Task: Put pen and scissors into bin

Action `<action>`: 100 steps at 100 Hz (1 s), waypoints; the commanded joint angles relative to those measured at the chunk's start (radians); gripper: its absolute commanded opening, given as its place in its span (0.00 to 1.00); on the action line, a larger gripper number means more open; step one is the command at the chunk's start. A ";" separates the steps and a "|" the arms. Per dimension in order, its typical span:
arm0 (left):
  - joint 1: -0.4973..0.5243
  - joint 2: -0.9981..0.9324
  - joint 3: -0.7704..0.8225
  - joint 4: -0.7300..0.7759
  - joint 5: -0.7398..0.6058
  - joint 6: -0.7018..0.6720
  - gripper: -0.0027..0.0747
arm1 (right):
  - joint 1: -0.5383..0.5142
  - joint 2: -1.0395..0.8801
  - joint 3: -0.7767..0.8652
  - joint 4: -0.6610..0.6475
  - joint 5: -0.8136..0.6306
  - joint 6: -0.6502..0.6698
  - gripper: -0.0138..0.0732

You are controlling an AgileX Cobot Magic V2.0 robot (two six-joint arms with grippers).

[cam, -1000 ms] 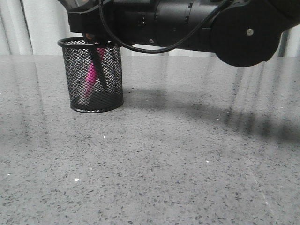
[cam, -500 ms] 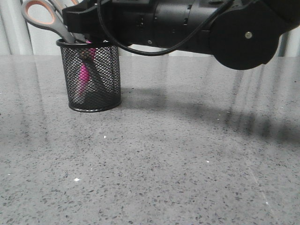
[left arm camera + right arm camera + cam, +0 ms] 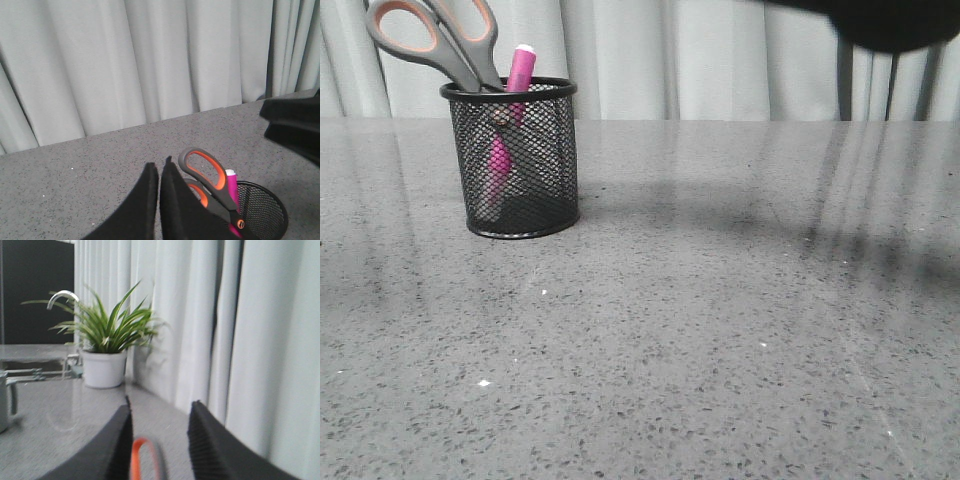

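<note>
You'll find the black wire-mesh bin (image 3: 510, 158) at the front view's upper left. The pink pen (image 3: 513, 95) and grey, orange-lined scissors (image 3: 432, 37) stand inside, leaning on its rim. Your left gripper (image 3: 159, 172) is pressed together, empty; your right gripper (image 3: 159, 415) is parted, holding nothing.
</note>
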 commanded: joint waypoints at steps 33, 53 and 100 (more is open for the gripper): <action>0.001 -0.011 -0.016 -0.004 -0.076 -0.012 0.01 | -0.105 -0.387 0.122 0.017 0.264 -0.030 0.08; 0.001 -0.101 0.082 -0.004 -0.207 -0.012 0.01 | -0.241 -0.588 0.308 0.069 0.268 -0.030 0.08; 0.001 -0.461 0.466 -0.024 -0.327 -0.012 0.01 | -0.512 -1.110 0.791 0.088 0.338 -0.030 0.08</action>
